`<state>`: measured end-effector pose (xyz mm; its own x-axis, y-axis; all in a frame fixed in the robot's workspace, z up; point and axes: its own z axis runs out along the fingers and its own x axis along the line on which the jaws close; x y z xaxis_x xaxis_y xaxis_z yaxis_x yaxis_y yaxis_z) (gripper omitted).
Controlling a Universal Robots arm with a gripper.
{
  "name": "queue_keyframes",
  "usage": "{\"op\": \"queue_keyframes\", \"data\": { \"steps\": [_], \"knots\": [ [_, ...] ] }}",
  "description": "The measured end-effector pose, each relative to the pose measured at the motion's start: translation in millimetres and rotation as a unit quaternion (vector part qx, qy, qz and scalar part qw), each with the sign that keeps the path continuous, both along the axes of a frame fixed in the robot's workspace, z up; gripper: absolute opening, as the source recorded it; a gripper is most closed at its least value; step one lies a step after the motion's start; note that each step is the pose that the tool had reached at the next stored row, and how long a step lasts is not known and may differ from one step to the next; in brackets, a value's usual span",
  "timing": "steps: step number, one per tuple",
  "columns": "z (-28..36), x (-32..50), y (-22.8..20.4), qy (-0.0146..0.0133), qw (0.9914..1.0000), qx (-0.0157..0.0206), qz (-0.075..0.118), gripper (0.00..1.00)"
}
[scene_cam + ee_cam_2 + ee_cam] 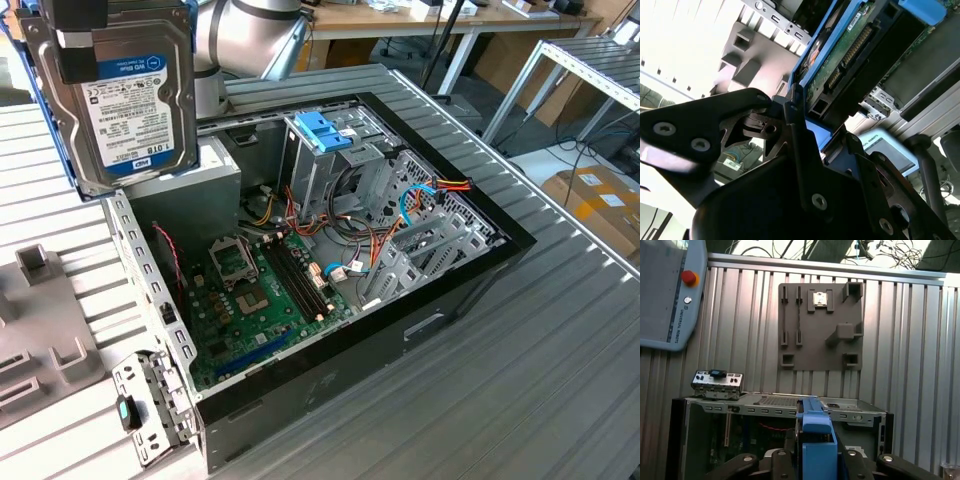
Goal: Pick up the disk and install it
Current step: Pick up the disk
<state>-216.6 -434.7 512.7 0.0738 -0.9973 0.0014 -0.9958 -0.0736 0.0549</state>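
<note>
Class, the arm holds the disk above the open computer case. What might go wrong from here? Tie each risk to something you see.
1. The gripper clamps the disk at one end, in the air; a slip might drop it onto the motherboard.
2. Loose cables lie beside the drive cage; they might snag the disk.
3. If the disk goes in tilted, its blue rails might jam on the cage's metal walls.

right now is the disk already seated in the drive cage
No, the gripper holds the disk up in the air, well apart from the drive cage.
</note>
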Motion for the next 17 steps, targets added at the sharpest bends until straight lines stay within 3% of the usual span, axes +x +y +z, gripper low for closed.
{"op": "queue_keyframes", "data": {
  "steps": [6, 8, 9, 17],
  "knots": [
    [0.0, 6.7, 0.0, 0.0, 1.0, 0.0, 0.0, 0.37],
    [-0.1, 28.8, 0.0, 0.0, 1.0, 0.0, 0.0, 0.37],
    [-0.1, 31.7, 0.0, 0.0, 1.0, 0.0, 0.0, 0.37],
    [-0.1, 40.0, 0.0, 0.0, 1.0, 0.0, 0.0, 0.37]
  ]
}}
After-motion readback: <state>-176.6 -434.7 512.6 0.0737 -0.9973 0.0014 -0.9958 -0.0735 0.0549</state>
